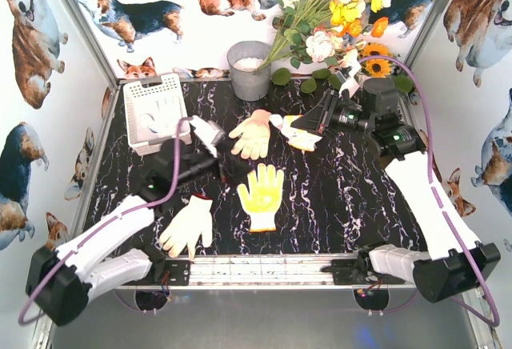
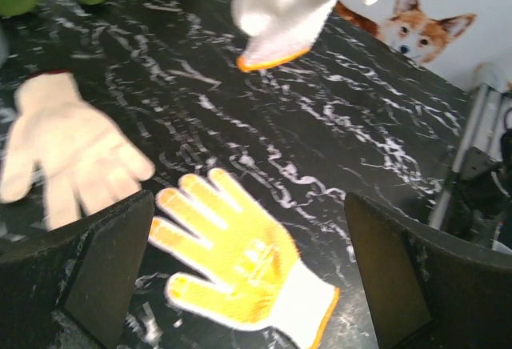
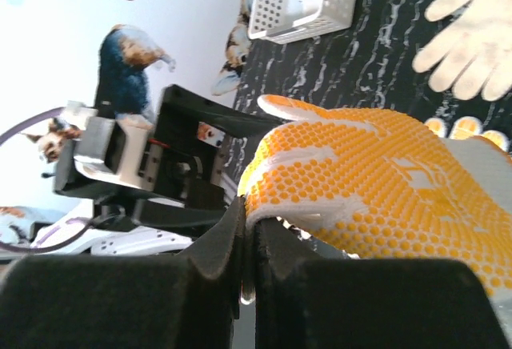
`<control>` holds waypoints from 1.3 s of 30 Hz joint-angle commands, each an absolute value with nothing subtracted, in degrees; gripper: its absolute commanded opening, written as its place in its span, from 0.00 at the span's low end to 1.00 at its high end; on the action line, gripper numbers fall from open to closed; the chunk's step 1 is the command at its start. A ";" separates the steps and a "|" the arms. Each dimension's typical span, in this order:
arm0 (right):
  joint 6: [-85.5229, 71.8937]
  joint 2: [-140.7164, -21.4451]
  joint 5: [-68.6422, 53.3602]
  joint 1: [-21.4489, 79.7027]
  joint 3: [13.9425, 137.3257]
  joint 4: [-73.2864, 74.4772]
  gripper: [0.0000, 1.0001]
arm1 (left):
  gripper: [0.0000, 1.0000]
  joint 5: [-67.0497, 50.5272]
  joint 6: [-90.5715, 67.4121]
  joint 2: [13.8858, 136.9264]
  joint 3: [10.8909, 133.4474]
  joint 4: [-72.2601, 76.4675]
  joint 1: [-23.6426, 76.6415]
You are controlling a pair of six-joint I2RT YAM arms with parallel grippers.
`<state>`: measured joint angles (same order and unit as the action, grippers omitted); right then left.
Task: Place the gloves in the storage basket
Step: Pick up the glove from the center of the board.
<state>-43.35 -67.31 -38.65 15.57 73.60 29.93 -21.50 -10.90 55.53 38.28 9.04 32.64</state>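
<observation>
Clamped between the closed fingers of the right gripper (image 3: 248, 237) is the dotted glove (image 3: 384, 181), white knit with orange-yellow grip dots. It is pinched at one edge, and the rest of it spreads out ahead of the jaws, off the black marbled table (image 1: 352, 197). The left gripper (image 2: 248, 285) is released, its jaws spread wide with nothing between them. The yellow glove (image 2: 240, 273) lies flat on the table below the gap between its fingers, fingertips toward the left finger (image 2: 104, 277) and cuff toward the right one. The cream glove (image 2: 68, 153) lies flat ahead of and outboard of that left finger, apart from the yellow glove. In the top view, the pale glove (image 1: 188, 229) lies behind the left gripper, beside the left arm near the table's near edge. The storage basket (image 1: 160, 142) stands to the left of the left gripper, just beyond its wrist, and holds a white glove (image 1: 160, 113). From the right gripper, the basket is well apart, past the left arm. A grey bucket (image 1: 250, 69) stands ahead of both grippers at the far edge.
</observation>
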 commanded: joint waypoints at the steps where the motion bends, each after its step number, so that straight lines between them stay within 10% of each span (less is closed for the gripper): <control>1: -47.55 -64.43 -40.93 17.05 75.76 23.40 0.00 | 1.00 -18.80 -12.48 60.09 40.43 19.99 39.42; 20: -51.83 -60.59 -50.82 17.76 78.80 16.12 0.00 | 0.99 -19.58 -17.79 81.62 50.71 44.41 47.81; 31: -46.77 -60.28 -45.70 17.81 77.97 22.19 0.00 | 0.04 -20.90 -27.05 83.67 48.44 47.26 48.02; 39: -42.72 -57.81 -26.30 18.21 64.95 28.47 0.00 | 0.00 -27.03 -39.25 85.22 45.30 41.71 50.01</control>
